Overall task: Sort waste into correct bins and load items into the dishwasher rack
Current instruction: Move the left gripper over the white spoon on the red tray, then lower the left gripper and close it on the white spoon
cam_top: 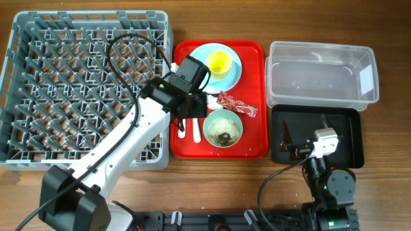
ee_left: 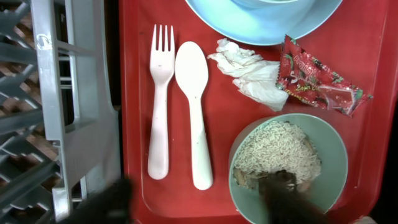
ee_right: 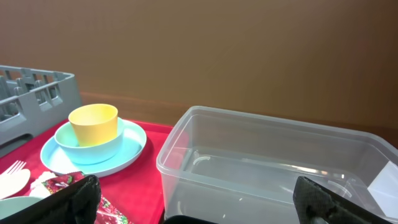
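Left gripper, jaws partly apart and empty, hovers over the red tray, above the white fork and spoon lying side by side on it. The tissue, wrapper and rice bowl share that tray. Right gripper, wide, sits right of it.

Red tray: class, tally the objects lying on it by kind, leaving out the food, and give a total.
plate: 1
bowls: 2
cup: 1
fork: 1
spoon: 1
tissue: 1
wrapper: 1
Total: 8
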